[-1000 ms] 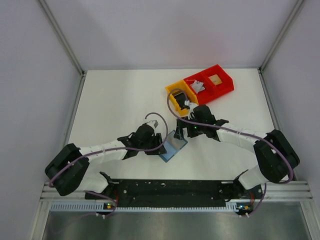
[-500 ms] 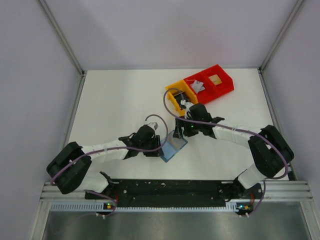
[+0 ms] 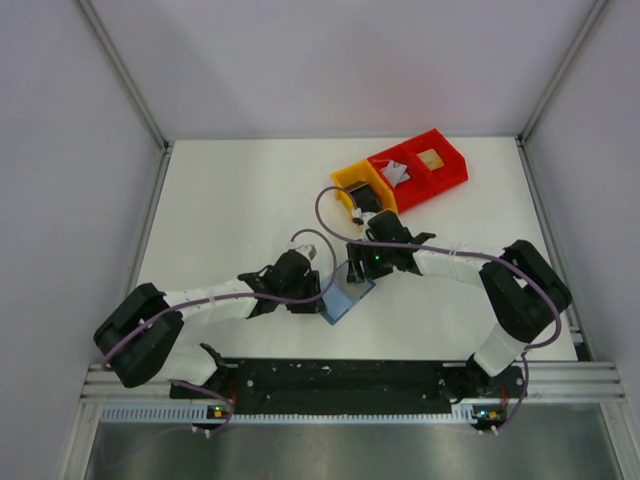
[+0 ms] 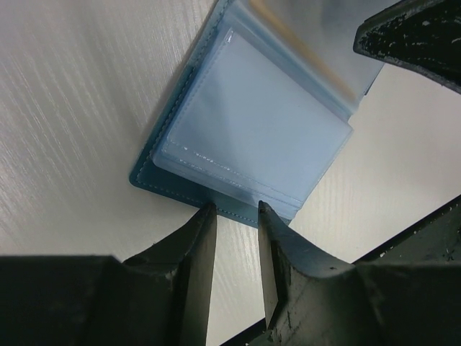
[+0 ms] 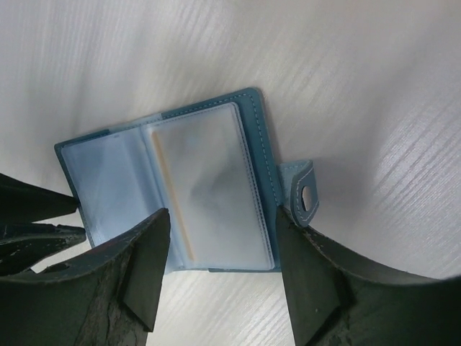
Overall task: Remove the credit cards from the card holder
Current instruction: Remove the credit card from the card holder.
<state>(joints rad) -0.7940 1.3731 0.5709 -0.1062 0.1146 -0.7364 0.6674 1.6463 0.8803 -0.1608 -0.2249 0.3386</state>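
The teal-blue card holder (image 3: 345,295) lies open on the white table, its clear sleeves facing up. In the right wrist view the holder (image 5: 263,155) shows a pale sleeve (image 5: 212,187) with the tan-yellow edge of a card (image 5: 171,194) beside it, and its tab (image 5: 306,189) at the right. My right gripper (image 5: 222,213) is about half open, its fingers straddling the holder's right half. My left gripper (image 4: 235,213) is slightly open, its fingertips (image 4: 207,216) at the edge of the holder (image 4: 166,173), with bare table between them.
A yellow bin (image 3: 349,178) and two red bins (image 3: 445,170) stand behind the holder; the red ones hold a pale card (image 3: 397,172) and a tan card (image 3: 432,158). The right arm (image 3: 450,262) partly covers the yellow bin. Walls enclose the table.
My right gripper has moved down toward the holder. My left gripper has stayed at the holder's edge.
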